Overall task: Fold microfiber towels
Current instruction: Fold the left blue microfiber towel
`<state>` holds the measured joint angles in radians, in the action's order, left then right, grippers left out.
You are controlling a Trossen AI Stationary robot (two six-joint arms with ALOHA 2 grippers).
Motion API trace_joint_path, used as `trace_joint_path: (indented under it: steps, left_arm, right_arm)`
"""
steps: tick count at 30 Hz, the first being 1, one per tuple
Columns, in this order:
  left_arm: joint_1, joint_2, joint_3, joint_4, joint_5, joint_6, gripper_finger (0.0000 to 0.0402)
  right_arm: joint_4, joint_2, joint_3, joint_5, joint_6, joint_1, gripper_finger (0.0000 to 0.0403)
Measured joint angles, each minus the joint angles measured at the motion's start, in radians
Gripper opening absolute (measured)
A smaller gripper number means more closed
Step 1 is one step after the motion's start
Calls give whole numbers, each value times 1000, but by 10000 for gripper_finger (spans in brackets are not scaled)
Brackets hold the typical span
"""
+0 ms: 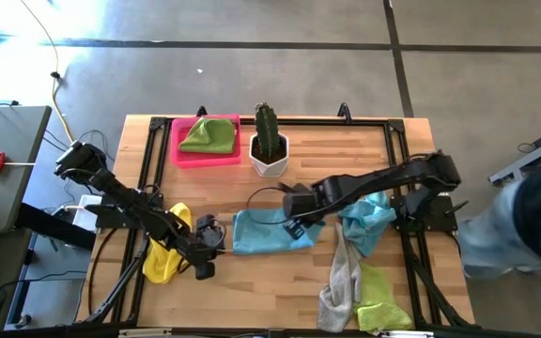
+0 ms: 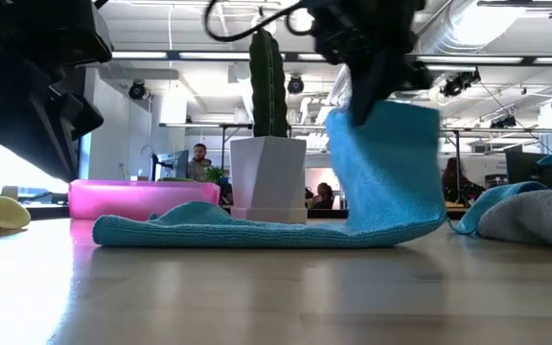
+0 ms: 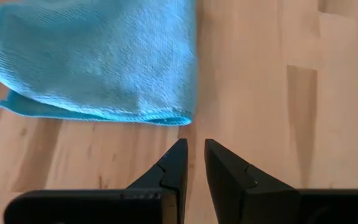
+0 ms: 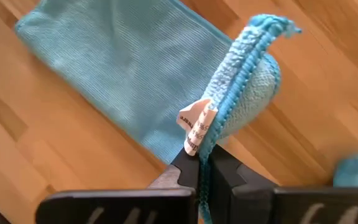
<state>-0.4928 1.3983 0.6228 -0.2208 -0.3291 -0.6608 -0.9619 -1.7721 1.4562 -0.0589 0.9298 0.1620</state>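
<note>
We saw a light blue towel [image 1: 269, 233] lying near the middle of the wooden table [image 1: 346, 282], most of it flat, with its right-hand end lifted off the wood by the right gripper [image 4: 199, 163]. That gripper's fingers were clamped tight on the raised hem — a small white label [image 4: 194, 127] stuck out just beside them. In the low view the lifted part hung down like a short curtain. The left gripper [image 3: 193, 163] sat low just beside the towel's left edge, its fingers nearly together with only a thin gap, holding nothing. Further left lay a yellow towel [image 1: 164, 252]. To the right were a second light blue towel [image 1: 372, 218], a grey towel [image 1: 342, 282] and a lime green towel [image 1: 381, 299] — how they overlapped we could not quite tell. At the far edge, another lime green towel [image 1: 208, 135] sat in the pink tray [image 1: 180, 152], beside a potted cactus [image 1: 269, 141].
</note>
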Motion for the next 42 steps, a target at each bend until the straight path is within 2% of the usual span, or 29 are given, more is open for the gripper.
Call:
trace_joint_path:
  steps: [6, 14, 24, 30, 34, 38, 42]
  left_arm:
    - [-13, 0, 0, -8, -89, 1, 46]
    - [-12, 0, 0, -45, -106, -43, 46]
    - [-12, -1, 0, -53, -155, -35, 46]
    - [-12, -1, 0, -53, -163, -8, 46]
    - [-12, -1, 0, -53, -165, -1, 46]
    - [-12, -1, 0, -53, -173, -1, 46]
    - [-12, -1, 0, -52, -177, -1, 46]
  right_arm:
    - [3, -158, 147, 0, -59, -25, 0]
    - [42, -308, 271, 0, -76, -43, 0]
    - [297, -345, 278, -2, -48, -50, 0]
    - [317, -345, 276, -4, -53, -49, 0]
    - [322, -345, 276, -35, -113, -49, 2]
    - [340, -345, 276, -36, -214, -46, 31]
    - [348, -345, 276, -18, -239, -40, 89]
